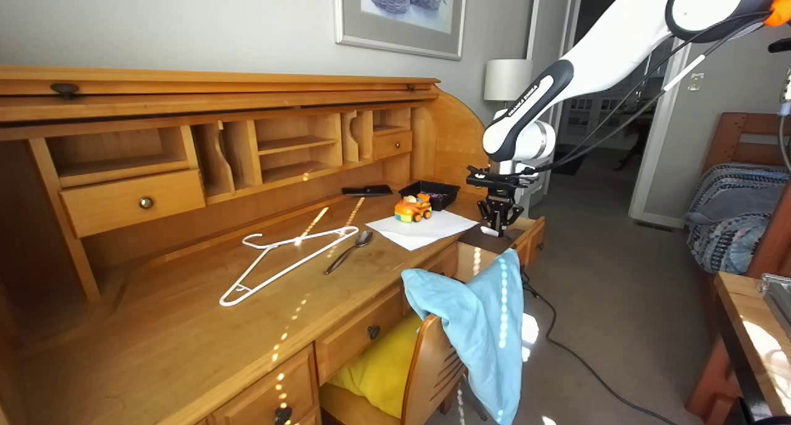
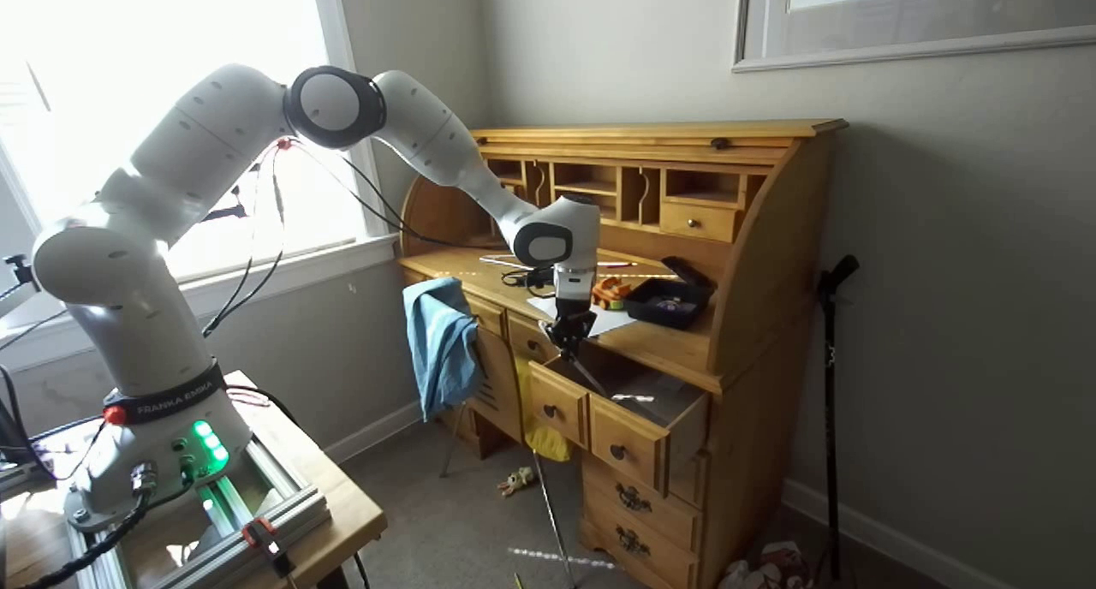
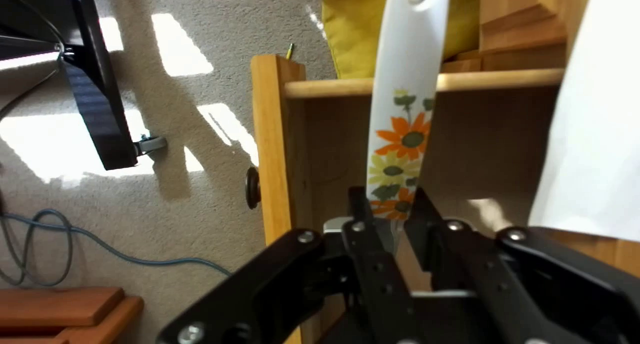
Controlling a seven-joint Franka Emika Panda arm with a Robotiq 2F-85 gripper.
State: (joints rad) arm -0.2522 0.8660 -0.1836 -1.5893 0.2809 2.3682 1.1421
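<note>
one flowered white handle [image 3: 406, 99] is pinched in your jaws near one end, so knocking it against the open drawer [image 3: 274, 154] could twist it loose.

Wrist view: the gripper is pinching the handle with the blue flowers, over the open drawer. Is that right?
Not quite: the wrist view shows orange and yellow flowers on the handle, not blue ones. The rest is right: the gripper is pinching it over the open drawer.
</note>
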